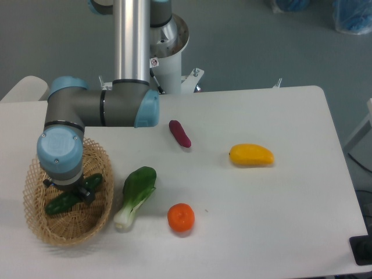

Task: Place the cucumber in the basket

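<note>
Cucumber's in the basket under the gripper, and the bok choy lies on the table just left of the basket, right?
Not quite: the camera view shows the bok choy just right of the basket, not left. The cucumber is in the basket under the gripper.

Even, diffuse overhead light falls on the white rectangular table (279, 192); shadows are faint and short, the silver metal arm column (132, 40) shows a glare streak, and detail is slightly soft throughout.
</note>
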Controlling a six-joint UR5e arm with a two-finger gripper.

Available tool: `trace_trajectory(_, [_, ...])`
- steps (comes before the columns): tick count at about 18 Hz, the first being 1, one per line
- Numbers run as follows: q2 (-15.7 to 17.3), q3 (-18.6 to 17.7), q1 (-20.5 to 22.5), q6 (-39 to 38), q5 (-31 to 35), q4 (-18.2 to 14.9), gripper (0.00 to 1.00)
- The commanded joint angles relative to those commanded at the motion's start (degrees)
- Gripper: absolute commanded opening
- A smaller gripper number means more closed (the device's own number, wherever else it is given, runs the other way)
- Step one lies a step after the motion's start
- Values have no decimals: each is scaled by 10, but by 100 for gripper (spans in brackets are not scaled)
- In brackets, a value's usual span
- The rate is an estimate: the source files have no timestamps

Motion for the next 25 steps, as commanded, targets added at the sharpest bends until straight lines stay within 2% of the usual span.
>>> trace_trajectory(2, [1,-2,9,23,75,-4,100])
trace_trajectory(3, [0,-2,23,35,81,-4,100])
trace_trajectory(5, [1,-1,52,62,80,-4,100])
trace_trajectory(8, [6,7,97,142,80,-4,100])
trace_trajectory(14, [-6,29,172,250,78,-4,100])
trace_trajectory(18, [-32,59,210,300,78,-3,100])
trace_trajectory(21, [-63,104,233,329,78,-4,100])
trace_trajectory(25, [-70,115,268,404,79,3,100])
